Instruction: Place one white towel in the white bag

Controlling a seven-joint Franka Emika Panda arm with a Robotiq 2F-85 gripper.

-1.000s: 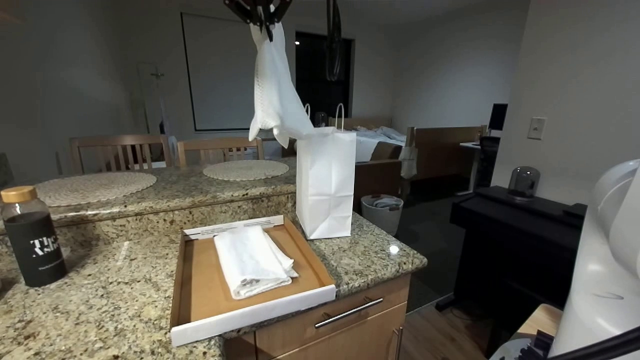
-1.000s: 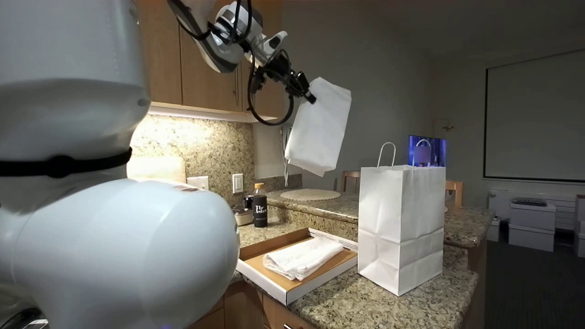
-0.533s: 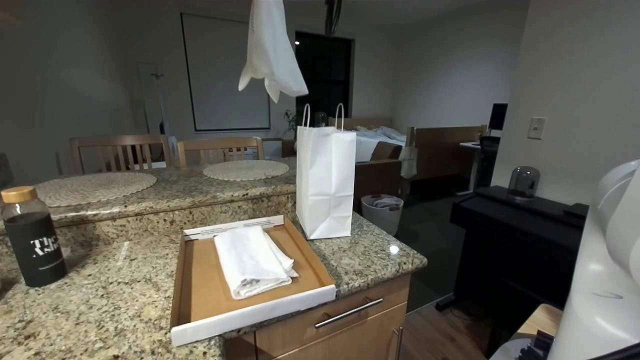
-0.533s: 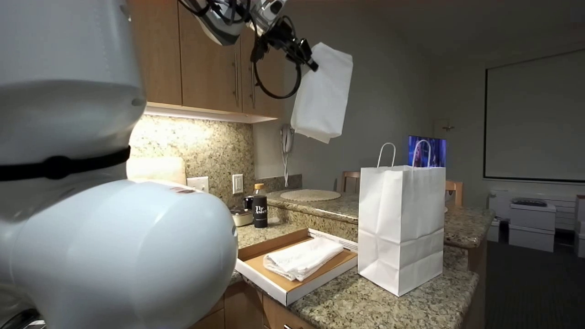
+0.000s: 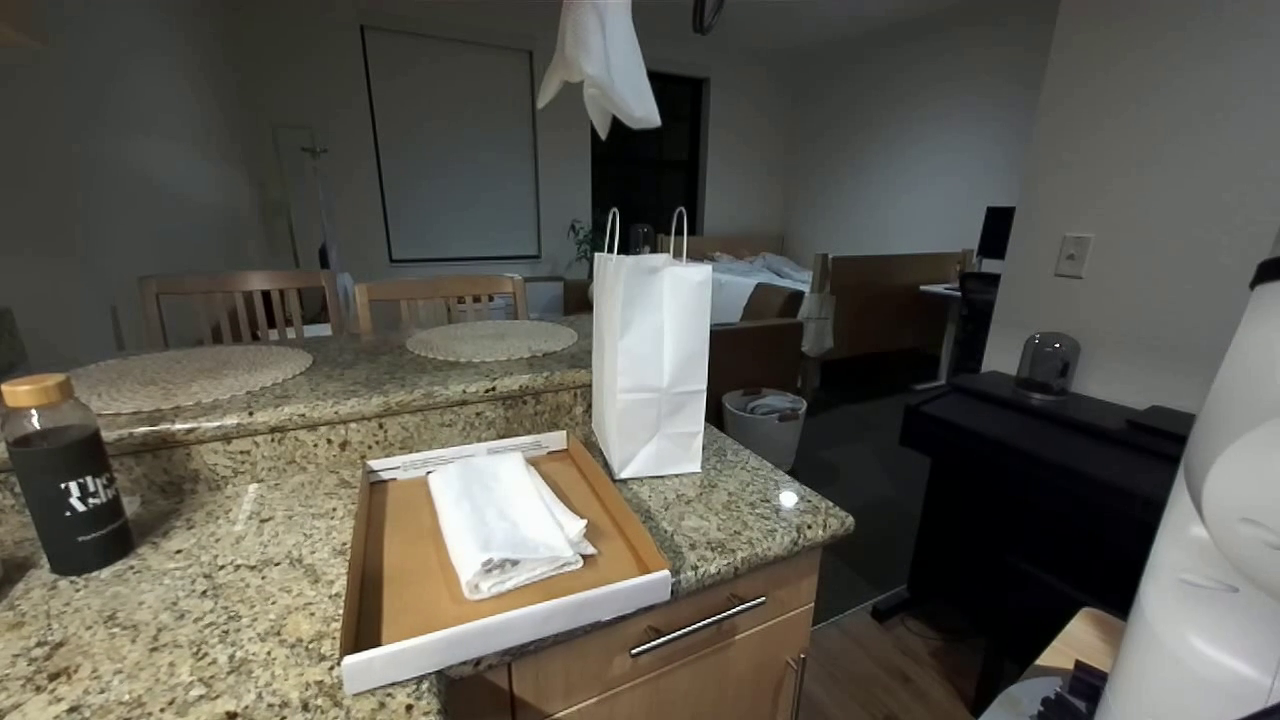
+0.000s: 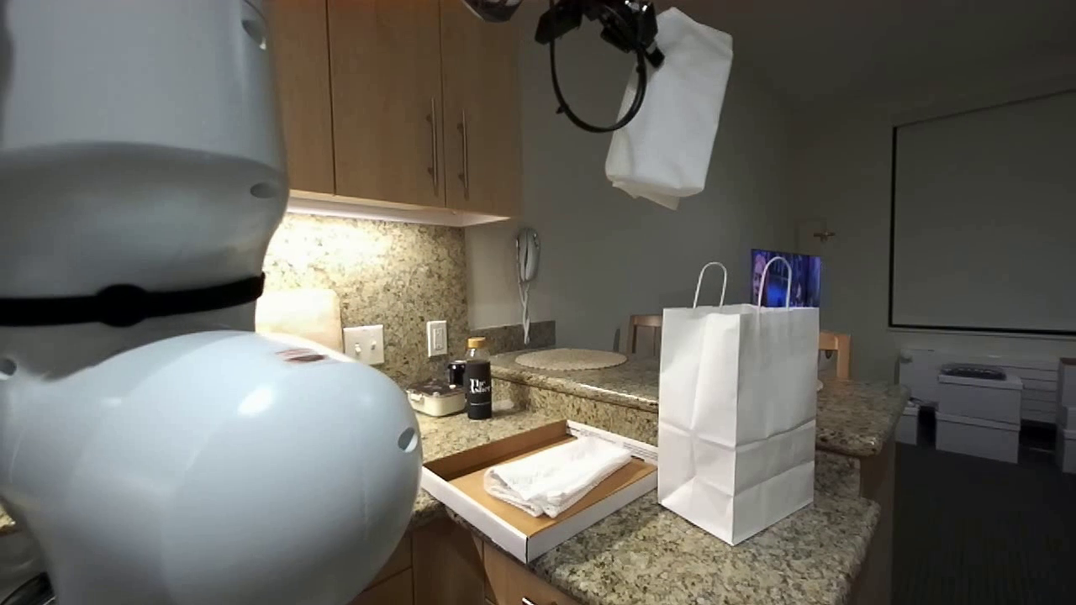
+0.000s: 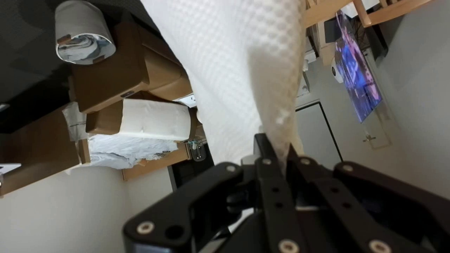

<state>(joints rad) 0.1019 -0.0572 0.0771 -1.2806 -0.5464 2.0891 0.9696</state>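
My gripper point(image 6: 656, 57) is shut on a white towel point(image 6: 677, 109), high in the air. The towel hangs folded from the fingertips, well above and apart from the bag. In an exterior view only the towel's lower end point(image 5: 605, 75) shows, and the gripper is out of frame. In the wrist view the fingertips point(image 7: 276, 146) pinch the towel point(image 7: 228, 70). The white paper bag point(image 5: 650, 370) stands upright on the counter, handles up; it also shows in an exterior view point(image 6: 735, 412). Its inside is hidden. A second folded white towel point(image 5: 510, 525) lies in the cardboard tray point(image 5: 390, 620).
The tray point(image 6: 483, 514) sits beside the bag on the granite counter. A dark bottle with a wooden cap point(image 5: 65, 490) stands at the far side. A raised ledge with round placemats point(image 5: 490, 340) runs behind. Wooden cabinets point(image 6: 387, 109) hang above the counter.
The gripper and held towel have risen, then moved to the right in both exterior views. The towel's lower end has gone from near the bag's top edge to well above it.
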